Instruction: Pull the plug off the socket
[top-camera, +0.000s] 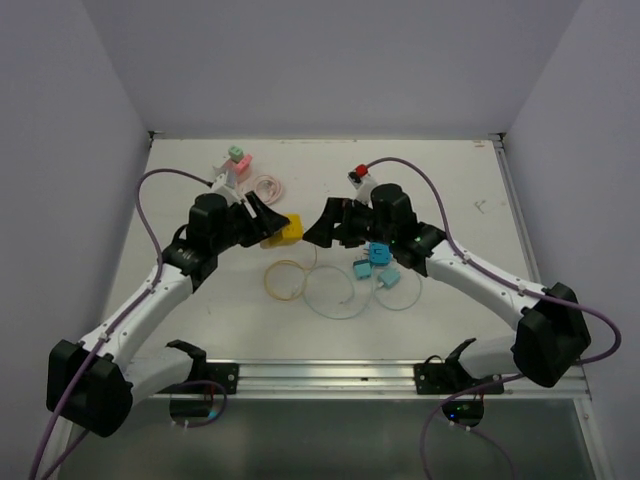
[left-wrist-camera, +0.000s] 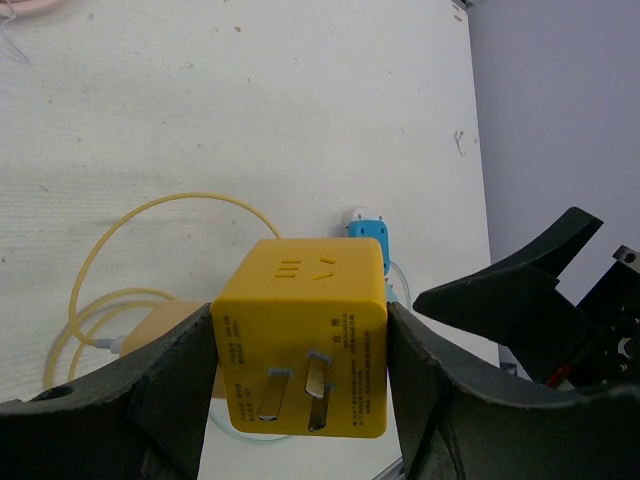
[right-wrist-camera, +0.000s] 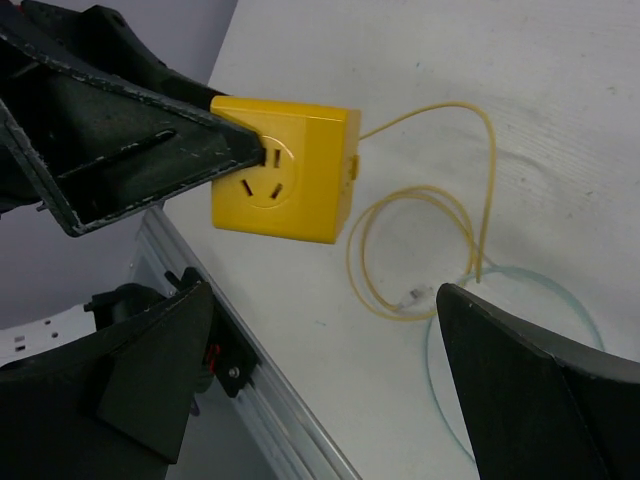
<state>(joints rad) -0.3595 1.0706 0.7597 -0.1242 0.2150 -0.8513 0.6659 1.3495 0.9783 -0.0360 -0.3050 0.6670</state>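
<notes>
Left gripper (left-wrist-camera: 300, 380) pinching the yellow socket cube (left-wrist-camera: 305, 340) — keep it firm. Right gripper (right-wrist-camera: 325, 300) spread beside the cube — grab the cube itself, so the left can let go.

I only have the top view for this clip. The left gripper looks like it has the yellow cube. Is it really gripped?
Observer: Yes. In the left wrist view the left gripper pinches the yellow cube from both sides.
Reviewer: Anything plugged into its socket?
Observer: In the right wrist view the slots that show on the socket face are empty, though a left finger covers part.
Reviewer: And the right gripper?
Observer: The right gripper is open, its fingers spread wide and not touching the cube.
</notes>
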